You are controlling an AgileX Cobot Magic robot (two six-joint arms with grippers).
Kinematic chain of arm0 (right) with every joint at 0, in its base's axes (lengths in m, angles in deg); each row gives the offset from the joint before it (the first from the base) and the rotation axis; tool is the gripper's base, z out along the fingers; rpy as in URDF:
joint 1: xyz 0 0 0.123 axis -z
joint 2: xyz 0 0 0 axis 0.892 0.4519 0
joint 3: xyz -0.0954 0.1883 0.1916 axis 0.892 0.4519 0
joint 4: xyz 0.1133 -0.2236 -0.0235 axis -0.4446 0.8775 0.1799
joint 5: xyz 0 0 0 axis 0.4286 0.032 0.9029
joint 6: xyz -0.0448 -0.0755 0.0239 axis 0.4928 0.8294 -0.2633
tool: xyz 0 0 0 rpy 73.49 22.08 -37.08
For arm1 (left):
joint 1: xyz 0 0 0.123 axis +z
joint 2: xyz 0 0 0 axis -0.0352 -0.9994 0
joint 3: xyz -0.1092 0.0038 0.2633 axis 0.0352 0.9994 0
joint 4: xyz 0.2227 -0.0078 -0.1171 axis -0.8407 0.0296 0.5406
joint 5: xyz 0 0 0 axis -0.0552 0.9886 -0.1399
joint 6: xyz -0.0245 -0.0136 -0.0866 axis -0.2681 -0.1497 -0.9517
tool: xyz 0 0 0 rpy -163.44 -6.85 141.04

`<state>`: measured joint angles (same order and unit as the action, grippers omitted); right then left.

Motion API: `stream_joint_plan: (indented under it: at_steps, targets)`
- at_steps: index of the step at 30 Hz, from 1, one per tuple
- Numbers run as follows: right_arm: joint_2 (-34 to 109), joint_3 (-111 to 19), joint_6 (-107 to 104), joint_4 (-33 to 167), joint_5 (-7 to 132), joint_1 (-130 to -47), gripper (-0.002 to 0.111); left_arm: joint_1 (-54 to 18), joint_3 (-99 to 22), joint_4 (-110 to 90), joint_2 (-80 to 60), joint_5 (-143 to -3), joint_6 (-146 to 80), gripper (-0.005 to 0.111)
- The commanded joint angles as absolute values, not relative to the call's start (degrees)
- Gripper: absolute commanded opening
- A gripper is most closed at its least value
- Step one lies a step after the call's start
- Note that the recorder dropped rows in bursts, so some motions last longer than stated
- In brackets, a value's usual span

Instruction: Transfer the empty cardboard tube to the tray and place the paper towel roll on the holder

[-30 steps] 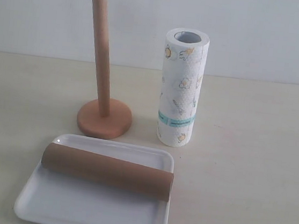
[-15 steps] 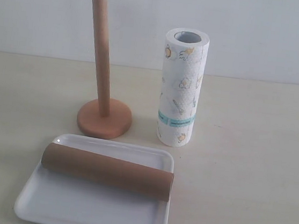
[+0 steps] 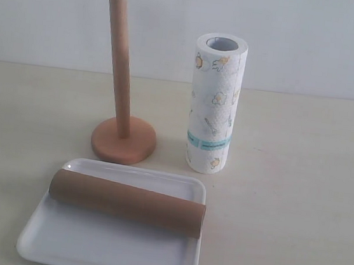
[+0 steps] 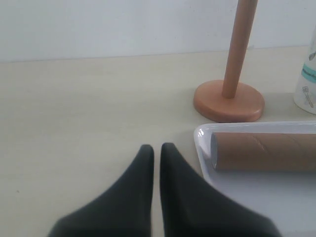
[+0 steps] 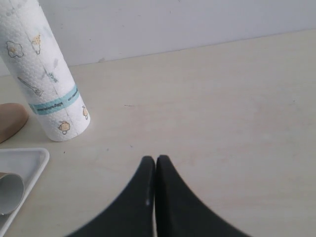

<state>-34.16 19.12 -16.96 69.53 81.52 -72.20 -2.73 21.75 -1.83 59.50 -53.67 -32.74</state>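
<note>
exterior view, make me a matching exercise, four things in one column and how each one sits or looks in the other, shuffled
Column one
1. empty cardboard tube
2. paper towel roll
3. holder
4. tray

Column two
a. white and flat, with another thing resting on it
b. standing on its end, teal band near the bottom
c. lying on its side
d. upright wooden rod with nothing on it

Pairs: 1-c, 2-b, 3-d, 4-a
</note>
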Motion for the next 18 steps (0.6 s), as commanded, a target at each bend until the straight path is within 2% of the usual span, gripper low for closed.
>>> stream_joint_plan:
  at_steps: [1, 4, 10, 13, 18]
  targets:
    - [-34.4, 19.1, -16.7, 71.1, 72.9, -72.3, 0.000, -2.6, 22.0, -1.6, 59.7, -53.6, -32.4, 0.004]
    - [-34.4, 19.1, -14.9, 72.0, 59.7, -72.3, 0.000, -2.6, 22.0, -1.6, 59.7, -53.6, -32.4, 0.004]
    - [-34.4, 19.1, -18.2, 71.1, 8.9, -72.3, 0.000, -2.6, 22.0, -1.6, 59.7, -53.6, -32.4, 0.004]
    - [-34.4, 16.1, -16.9, 69.9, 4.8, -72.3, 0.000, -2.6, 22.0, -1.6, 59.7, -53.6, -32.4, 0.004]
    - [-31.7, 4.1, -14.4, 69.5, 14.2, -72.3, 0.000, -2.6, 22.0, -1.6, 59.7, -53.6, -32.4, 0.004]
